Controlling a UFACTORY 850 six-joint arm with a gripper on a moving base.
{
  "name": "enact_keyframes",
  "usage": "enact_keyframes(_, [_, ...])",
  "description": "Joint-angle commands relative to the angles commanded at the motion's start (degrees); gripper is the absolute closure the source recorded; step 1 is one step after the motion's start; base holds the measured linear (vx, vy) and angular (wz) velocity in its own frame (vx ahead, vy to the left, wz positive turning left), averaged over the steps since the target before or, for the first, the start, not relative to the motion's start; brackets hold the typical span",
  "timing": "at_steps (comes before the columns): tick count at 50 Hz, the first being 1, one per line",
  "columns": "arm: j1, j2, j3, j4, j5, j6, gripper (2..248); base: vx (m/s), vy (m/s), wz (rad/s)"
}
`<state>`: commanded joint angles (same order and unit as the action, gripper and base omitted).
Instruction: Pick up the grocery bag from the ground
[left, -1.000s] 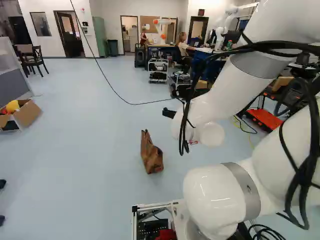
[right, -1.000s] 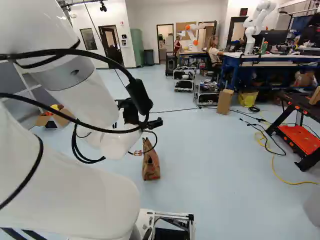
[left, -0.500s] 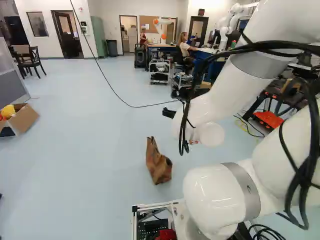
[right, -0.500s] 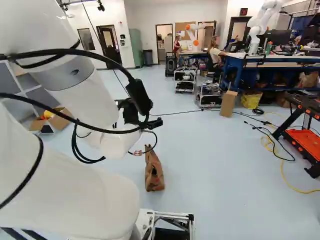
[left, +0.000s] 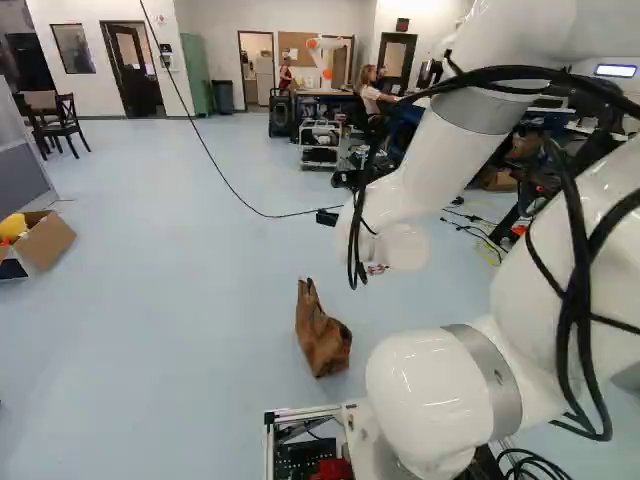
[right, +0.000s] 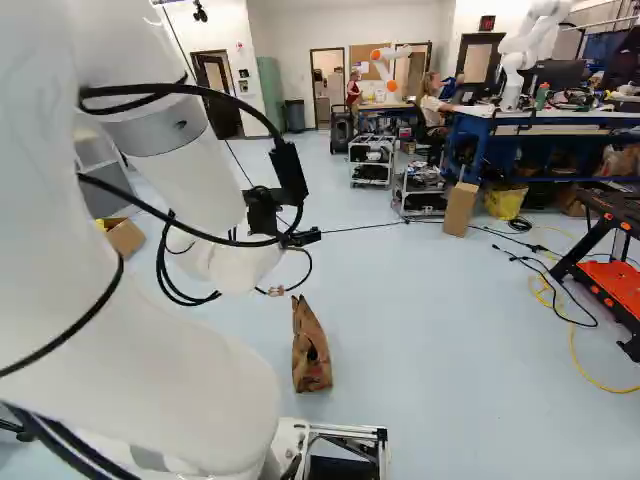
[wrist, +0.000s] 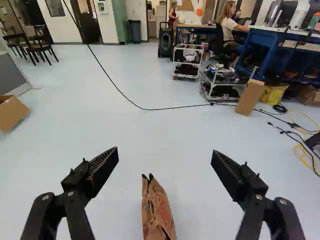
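Nearest us, our arm (left: 430, 390) rises at the foot of both base views, black hoses looped along it. Ahead of its wrist is our gripper (right: 303, 238); in the wrist view its two fingers stand wide apart, holding nothing. The bag (wrist: 156, 210), brown paper, stands upright on the floor (left: 180, 330). In the wrist view we see it beyond and between the fingers, touching neither; in the left base view it is left of our arm's lower part.

Farther on, we have a box (left: 50, 242) at the far left of the left base view, with something yellow in it, and an orange tray (right: 613, 278) at the right of the right base view. Past the bag, a black cable (wrist: 170, 108) crosses the floor. Beyond that stand a tall carton (right: 460, 209), a yellow box (right: 505, 203) beside it and two racks (wrist: 187, 62) (wrist: 220, 82). A blue bench (right: 585, 178) carries another robot (right: 516, 58). Farthest off are a bin (right: 296, 117) and a green cabinet (right: 272, 92).
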<state>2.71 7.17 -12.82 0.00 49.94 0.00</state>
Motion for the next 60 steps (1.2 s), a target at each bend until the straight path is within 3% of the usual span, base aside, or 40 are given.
enact_keyframes(13, [0.9, -4.3, -4.1, 0.0, -2.4, 0.0, 3, 0.000, 0.000, 0.000])
enact_keyframes(60, [3.8, -26.0, -21.0, 0.0, -18.9, 0.0, 3, 0.000, 0.000, 0.000])
